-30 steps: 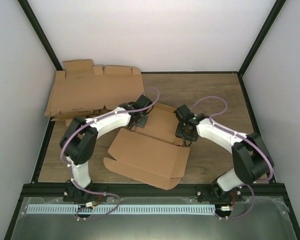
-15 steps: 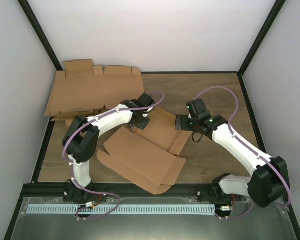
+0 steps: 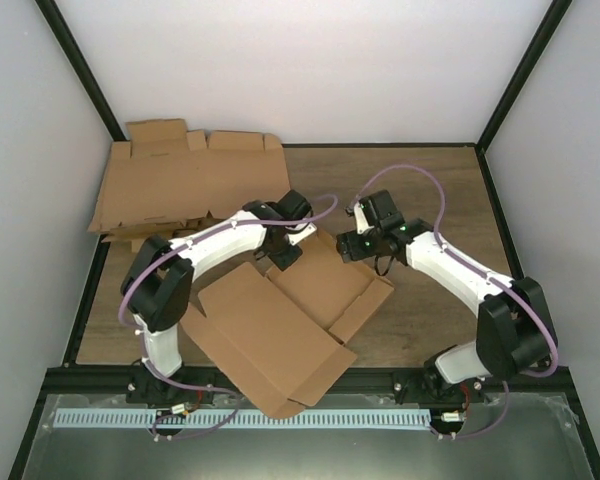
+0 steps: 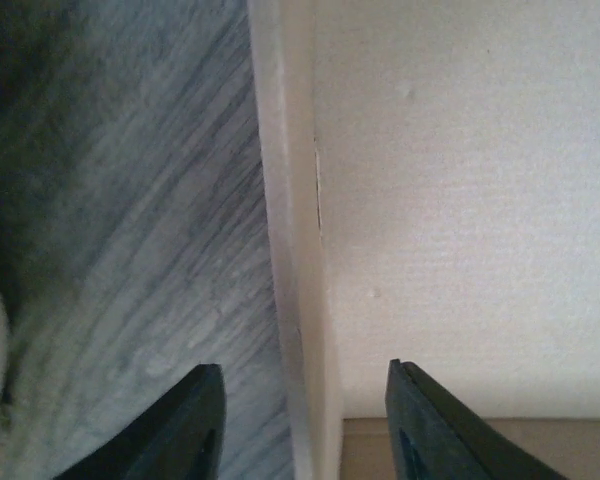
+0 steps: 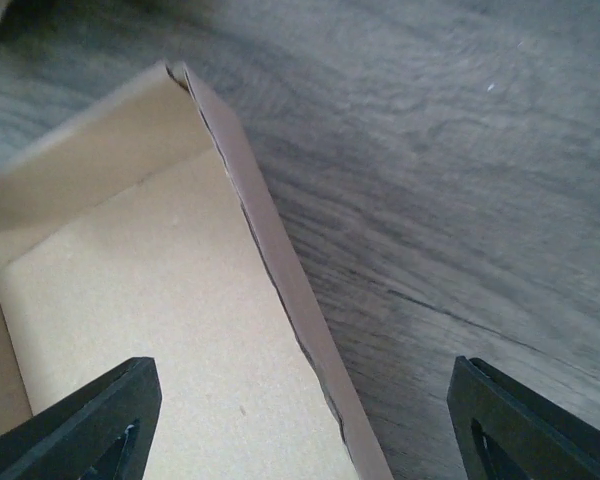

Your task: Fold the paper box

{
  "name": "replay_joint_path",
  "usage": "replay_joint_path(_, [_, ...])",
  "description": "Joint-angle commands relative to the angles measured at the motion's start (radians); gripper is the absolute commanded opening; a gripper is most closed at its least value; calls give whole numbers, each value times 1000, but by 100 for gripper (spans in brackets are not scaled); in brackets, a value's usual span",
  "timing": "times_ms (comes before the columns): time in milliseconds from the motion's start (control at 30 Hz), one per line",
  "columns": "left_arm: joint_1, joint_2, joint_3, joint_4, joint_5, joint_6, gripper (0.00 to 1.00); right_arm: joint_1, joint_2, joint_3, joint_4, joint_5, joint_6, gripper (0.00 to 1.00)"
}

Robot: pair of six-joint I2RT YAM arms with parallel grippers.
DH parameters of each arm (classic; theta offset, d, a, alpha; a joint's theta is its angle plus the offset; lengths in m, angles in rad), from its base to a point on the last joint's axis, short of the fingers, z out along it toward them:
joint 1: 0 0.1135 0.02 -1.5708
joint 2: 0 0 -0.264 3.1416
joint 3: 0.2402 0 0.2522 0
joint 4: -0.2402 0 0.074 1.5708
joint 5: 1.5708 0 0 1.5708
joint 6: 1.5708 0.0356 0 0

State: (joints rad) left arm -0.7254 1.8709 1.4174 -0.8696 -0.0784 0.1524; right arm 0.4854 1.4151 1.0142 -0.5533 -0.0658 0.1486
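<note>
Paper box (image 3: 270,335), a plain brown cardboard die-cut piece with flaps and tabs, lying partly folded at the middle of the wood-grain table (image 3: 430,185), between the two arms. Nearest the arm bases, its broad flat panel points toward the near left, and one corner reaches over the black frame rail (image 3: 90,376) at the table's near edge. Beyond that panel, the far half forms a shallow tray with raised side walls.

The left gripper (image 3: 283,255) sits at the tray's far-left wall. In the left wrist view its two dark fingers are parted, with the pale top edge of that wall running between them; bare table lies on one side and the box floor on the other, and a gap shows on each side of the wall. The right gripper (image 3: 348,245) sits at the tray's far-right corner. In the right wrist view its fingers are spread wide, gripping nothing; an upright wall and its corner lie between them, with the box floor to the left and the table to the right.

Farthest back, at the far left, a pile of flat brown cardboard blanks (image 3: 180,185) lies against the enclosure wall, well apart from the box
</note>
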Motion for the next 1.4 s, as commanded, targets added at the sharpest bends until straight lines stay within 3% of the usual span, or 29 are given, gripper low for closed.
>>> replay_joint_path(0, [-3,-66,16,22,-28,-15,54,-3,17,-45,76,-63,-35,81])
replay_joint_path(233, [-3,-235,35,69,-56,-201,76,-2,110,-39,125,-27,-53,78])
replay_joint_path(367, [0,-387,-1,50,-80,-352,98,-2,172,-7,126,-28,-62,64])
replay_joint_path(400, [-1,-442,-17,44,-76,-389,100,-1,183,-4,130,-24,-63,62])
replay_joint_path(467, [2,-524,-44,22,-63,-455,100,0,205,6,131,2,-61,59])
replay_joint_path(667, [4,-704,-73,-109,1,-586,100,18,184,-16,189,48,-54,33])
replay_joint_path(833, [4,-803,27,-203,4,-607,100,19,75,-77,251,44,-55,12])
replay_joint_path(1067, [4,-830,185,-238,39,-609,100,19,-77,-158,319,36,-34,1])
replay_joint_path(1233, [4,-838,261,-235,44,-608,100,18,-194,-235,371,99,26,1])
replay_joint_path(1367, [4,-848,259,-246,-51,-583,100,6,-288,-301,410,165,92,1])
